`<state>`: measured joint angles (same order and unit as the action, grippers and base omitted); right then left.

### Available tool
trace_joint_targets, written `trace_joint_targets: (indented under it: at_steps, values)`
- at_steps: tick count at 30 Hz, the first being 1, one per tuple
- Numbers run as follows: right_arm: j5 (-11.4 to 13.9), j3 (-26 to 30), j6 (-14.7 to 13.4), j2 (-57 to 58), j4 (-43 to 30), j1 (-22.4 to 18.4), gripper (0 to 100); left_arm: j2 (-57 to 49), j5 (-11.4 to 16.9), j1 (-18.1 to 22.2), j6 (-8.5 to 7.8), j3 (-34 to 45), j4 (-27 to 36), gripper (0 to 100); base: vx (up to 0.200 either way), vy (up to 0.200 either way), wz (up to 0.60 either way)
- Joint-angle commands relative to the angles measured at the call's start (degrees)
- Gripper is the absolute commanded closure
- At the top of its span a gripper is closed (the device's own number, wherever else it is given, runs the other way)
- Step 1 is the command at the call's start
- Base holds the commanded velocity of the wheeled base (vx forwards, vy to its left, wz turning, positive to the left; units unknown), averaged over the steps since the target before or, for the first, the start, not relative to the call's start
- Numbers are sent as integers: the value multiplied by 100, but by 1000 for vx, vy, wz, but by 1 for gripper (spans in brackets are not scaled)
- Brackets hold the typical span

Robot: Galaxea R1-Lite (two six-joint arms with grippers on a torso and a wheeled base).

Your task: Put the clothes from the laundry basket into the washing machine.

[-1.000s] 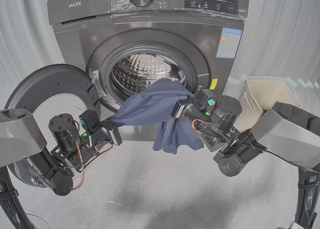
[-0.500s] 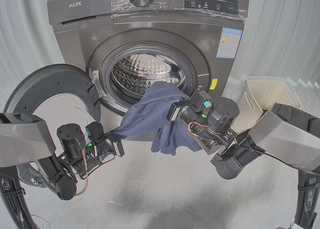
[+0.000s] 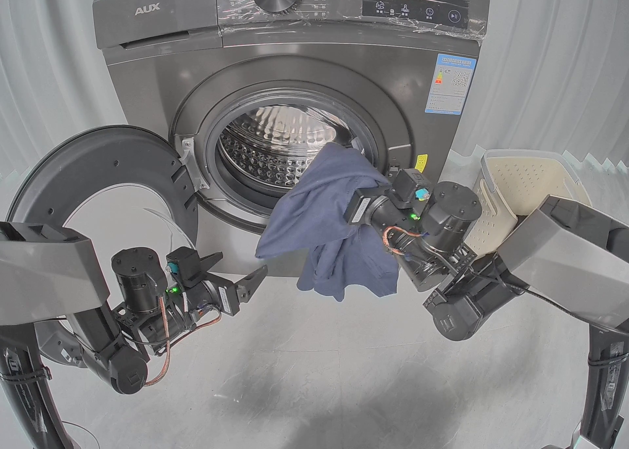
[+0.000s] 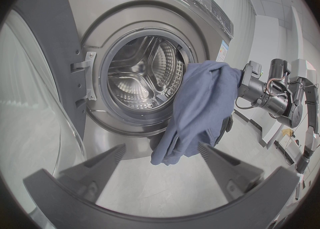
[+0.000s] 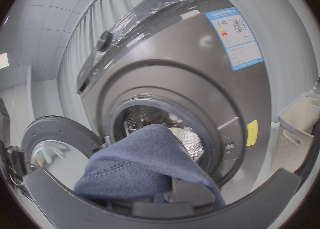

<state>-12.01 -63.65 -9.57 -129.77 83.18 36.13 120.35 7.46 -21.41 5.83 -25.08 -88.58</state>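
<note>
A dark blue garment (image 3: 314, 214) hangs in front of the washing machine's open drum (image 3: 288, 142), its lower folds drooping below the door rim. My right gripper (image 3: 350, 206) is shut on the garment's right side, just to the right of the drum mouth. In the right wrist view the cloth (image 5: 143, 169) bunches over that gripper (image 5: 166, 196). My left gripper (image 3: 244, 263) stands open, low and to the left of the garment, holding nothing. The left wrist view has the open left gripper (image 4: 161, 145) below the hanging cloth (image 4: 200, 106), apart from it. The drum (image 4: 143, 76) looks bare inside.
The round machine door (image 3: 98, 168) is swung open to the left, close behind my left arm. A cream laundry basket (image 3: 524, 188) leans beside the machine on the right, behind my right arm. Bare grey floor (image 3: 295, 365) lies in front.
My left gripper has let go of the garment, opened and dropped back. The cloth's left end fell and now hangs from the right gripper, which shifted slightly up and right.
</note>
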Motion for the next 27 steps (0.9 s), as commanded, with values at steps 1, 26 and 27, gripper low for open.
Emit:
trace_joint_targets:
  at_steps: [1, 26, 27]
  values:
    - [23, 1, 8, -5, -30, -115, 100, -20, 19, -4, 6, 3, -46, 0, 0, 0, 0]
    - [111, 371, 17, -84, -3, 377, 100, -565, 555, -848, 41, -463, -37, 0, 0, 0, 0]
    - [111, 371, 17, -84, -12, 386, 100, -468, 555, -848, 33, -525, -37, 0, 0, 0, 0]
